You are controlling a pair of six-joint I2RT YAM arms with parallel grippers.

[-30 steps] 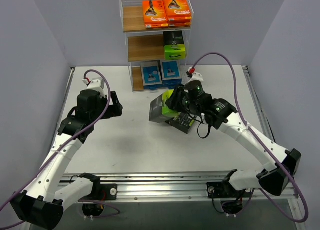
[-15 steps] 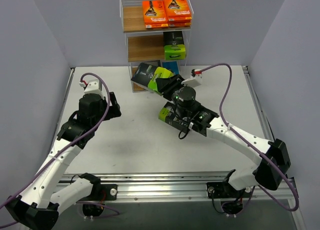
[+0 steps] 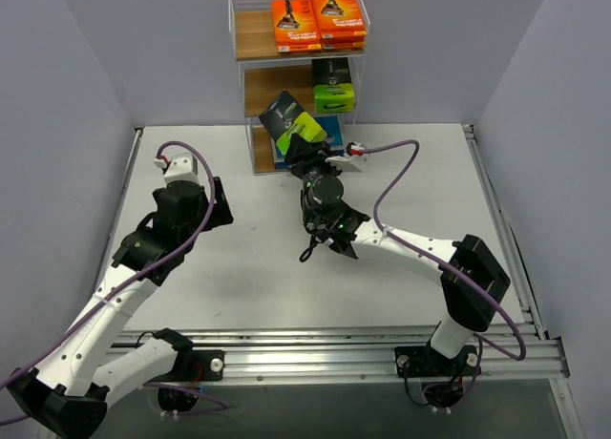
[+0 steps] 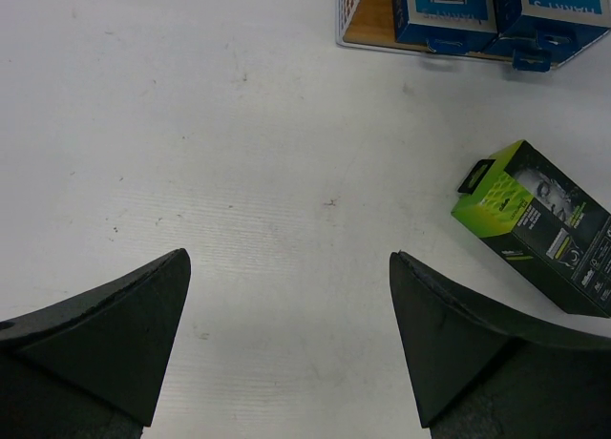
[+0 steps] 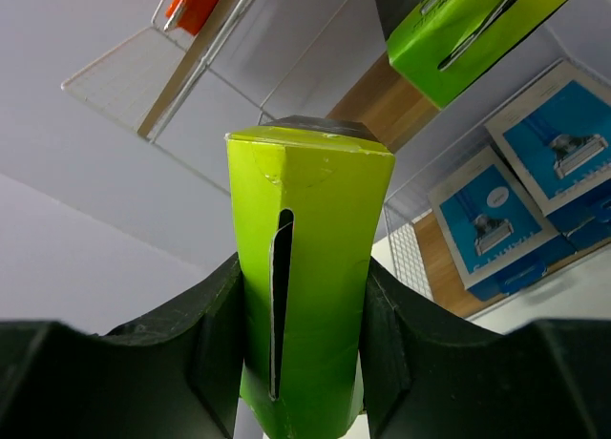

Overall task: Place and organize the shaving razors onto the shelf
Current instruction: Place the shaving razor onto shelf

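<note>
My right gripper (image 3: 304, 151) (image 5: 305, 296) is shut on a black razor pack with a lime-green top (image 3: 289, 120) (image 5: 307, 267), held raised and tilted in front of the shelf (image 3: 250, 76), level with its lower tiers. A second black and lime pack (image 4: 539, 229) lies flat on the table, right of my left gripper (image 3: 219, 204) (image 4: 286, 258), which is open and empty over bare table. On the shelf, orange packs (image 3: 317, 22) fill the top tier's right side, one black and lime pack (image 3: 333, 86) (image 5: 468, 29) sits on the middle tier, and blue-and-white packs (image 4: 449, 5) (image 5: 492, 224) stand on the bottom tier.
The left third of the top board and the left half of the middle board (image 3: 272, 94) are bare wood. Grey walls close in the table (image 3: 239, 267) on three sides. The right arm's purple cable (image 3: 391, 181) loops over the table's middle right.
My right gripper has lifted its black and lime pack off the table and swung it up and left to the shelf front. The left arm has shifted slightly.
</note>
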